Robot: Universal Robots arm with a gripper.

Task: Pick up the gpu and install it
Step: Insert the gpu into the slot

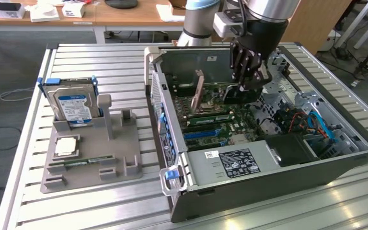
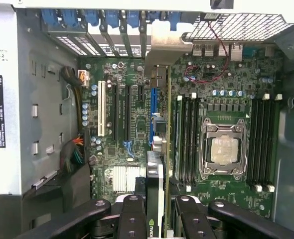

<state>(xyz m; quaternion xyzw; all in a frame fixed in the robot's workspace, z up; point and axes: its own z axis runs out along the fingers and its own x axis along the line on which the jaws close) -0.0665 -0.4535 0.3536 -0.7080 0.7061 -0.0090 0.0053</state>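
In the exterior view, the gripper [image 1: 245, 87] hangs inside the open computer case [image 1: 267, 191], a little above the middle of the frame. Its fingers are partly closed, and below them I see a dark flat piece — this is the gpu [image 1: 237, 96], held from above. The card stands on its edge over the motherboard [image 1: 200, 127]. Its long axis seems to run from the fingers toward the rear wall of the case, on the exterior view's left. A thin pale strip at that end is, I think, the end bracket [image 1: 199, 93]. At the left of the frame the hard drive [image 1: 73, 104] stands in the grey holder [image 1: 117, 158], well apart from the work.

In the wrist view I look straight down along the card. The two black fingers [image 2: 132, 219] press on its two faces, so the hand is closed on the gpu [image 2: 155, 191] at a medium opening, neither wide nor fully shut. The card shows as a narrow line running away from the fingers to the end bracket [image 2: 163, 50], near the rear slot covers. It lies parallel to the blue slot [image 2: 154, 105] and just beside it, between that slot and the RAM slots [image 2: 187, 139]. Whether its lower edge touches a slot I cannot tell — the card itself hides this. In my judgement the installing depends on this one relation: the card and the slot are parallel, but I am not sure they are on one line.
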